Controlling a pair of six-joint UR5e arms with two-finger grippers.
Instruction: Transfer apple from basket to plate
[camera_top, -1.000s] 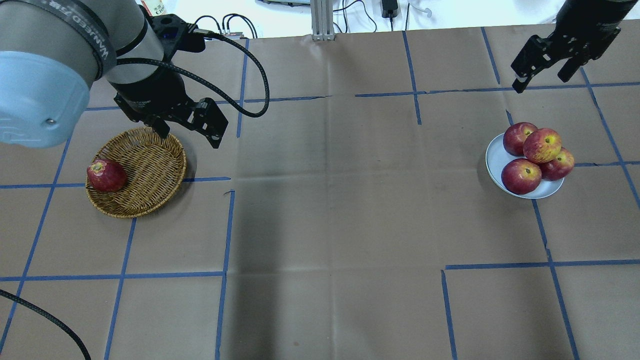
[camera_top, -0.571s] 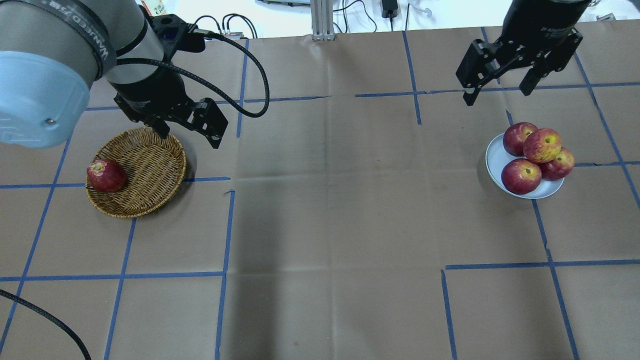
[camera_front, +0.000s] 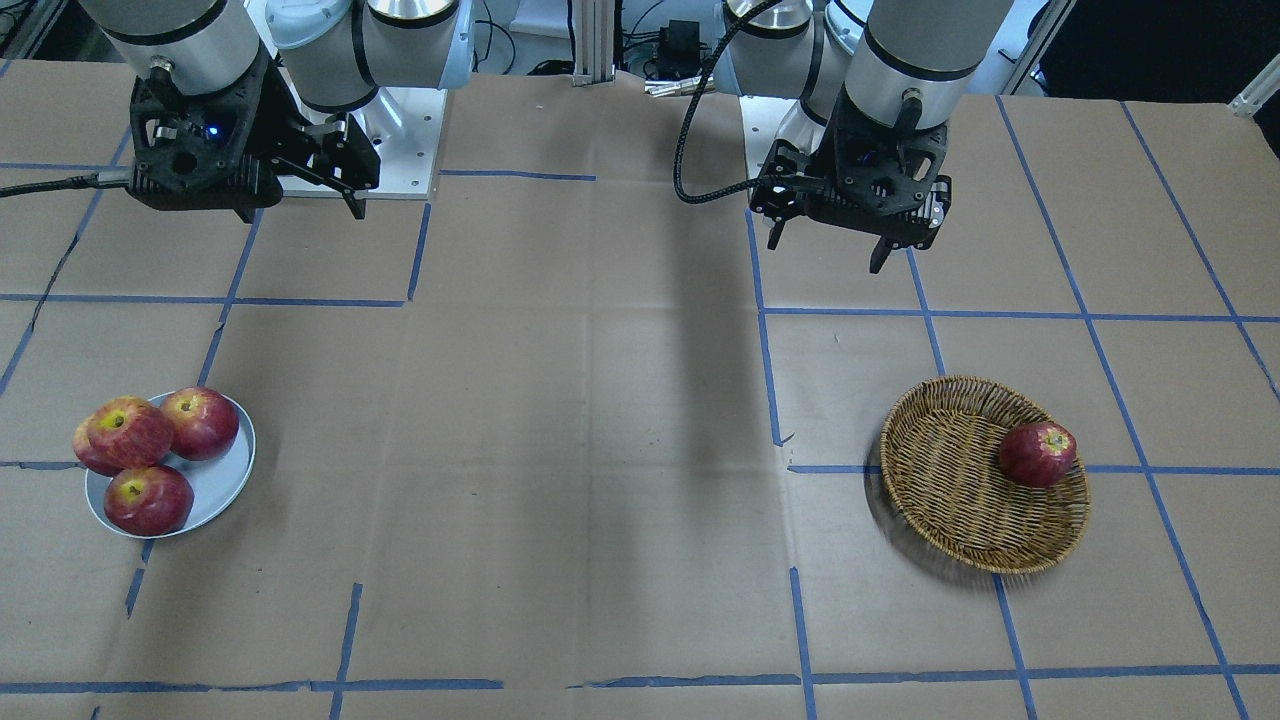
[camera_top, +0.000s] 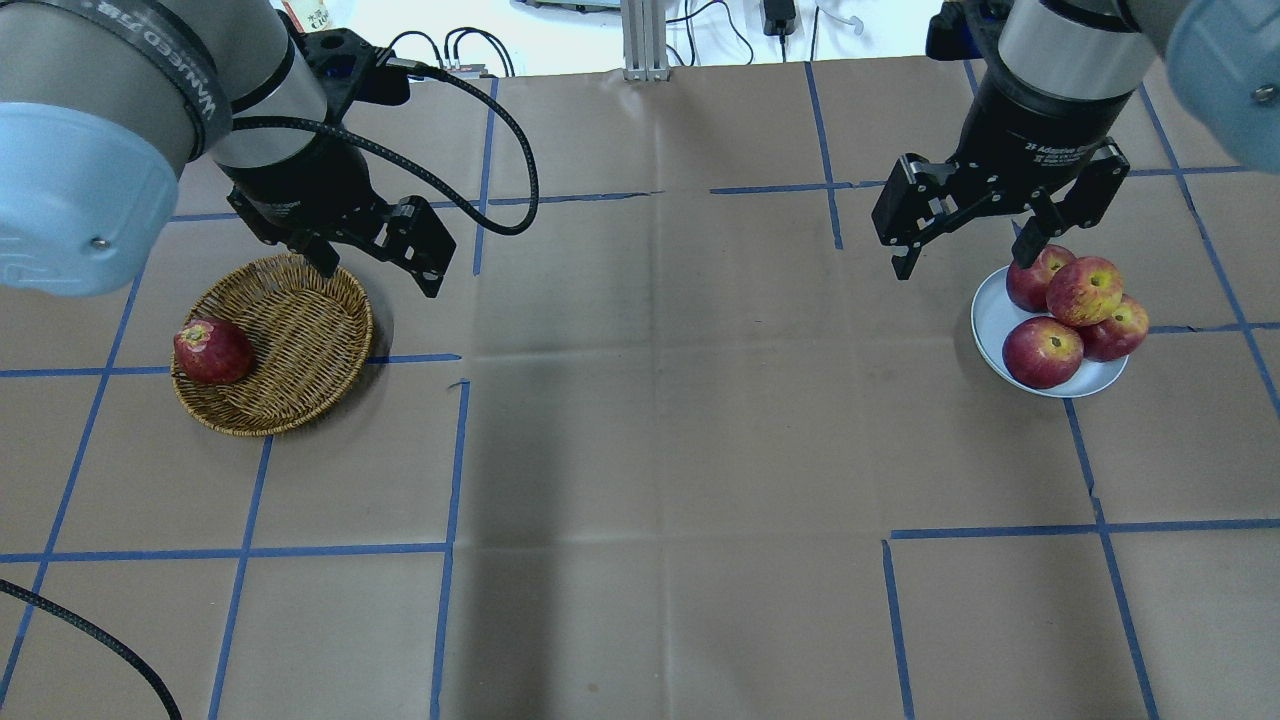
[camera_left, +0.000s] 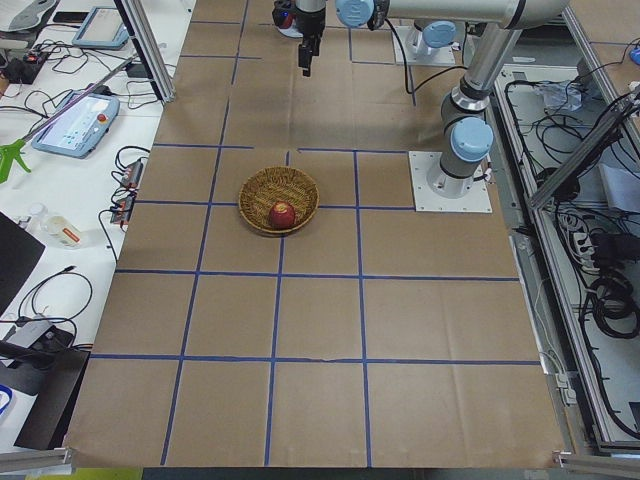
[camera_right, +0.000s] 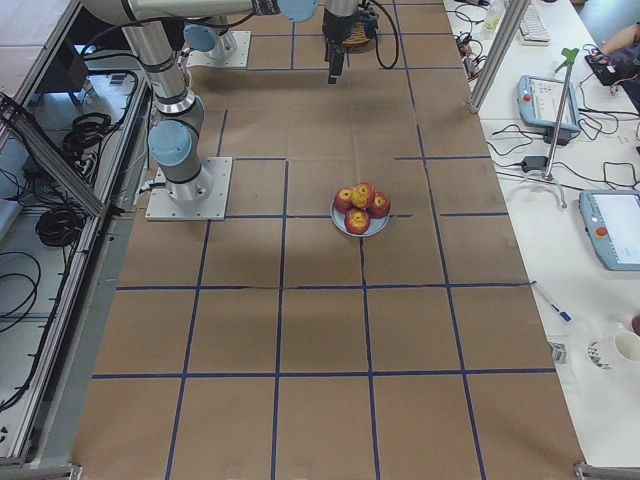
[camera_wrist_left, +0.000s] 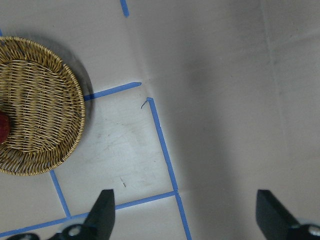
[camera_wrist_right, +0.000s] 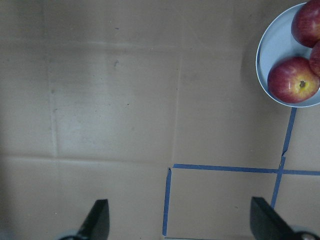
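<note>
The apple (camera_top: 1084, 290), streaky pinkish-red with a yellow stem patch, sits on top of three darker red apples on the pale blue-grey plate (camera_top: 992, 315) at the right; it also shows in the front view (camera_front: 128, 432). The wicker basket (camera_top: 300, 330) at the left holds one dark red apple (camera_top: 212, 351) at its left side. My left gripper (camera_top: 380, 272) is open and empty, above the basket's far right rim. My right gripper (camera_top: 960, 265) is open and empty, raised just left of the plate's far side.
The table is covered in brown paper with a grid of blue tape lines (camera_top: 450, 450). An aluminium post (camera_top: 645, 40) and cables stand at the far edge. Both wrist views show paper between the open fingers (camera_wrist_left: 102, 210) (camera_wrist_right: 97, 220).
My right arm has swung in from the far right corner toward the left and nearer, ending by the plate. The left arm, basket and apples have not moved.
</note>
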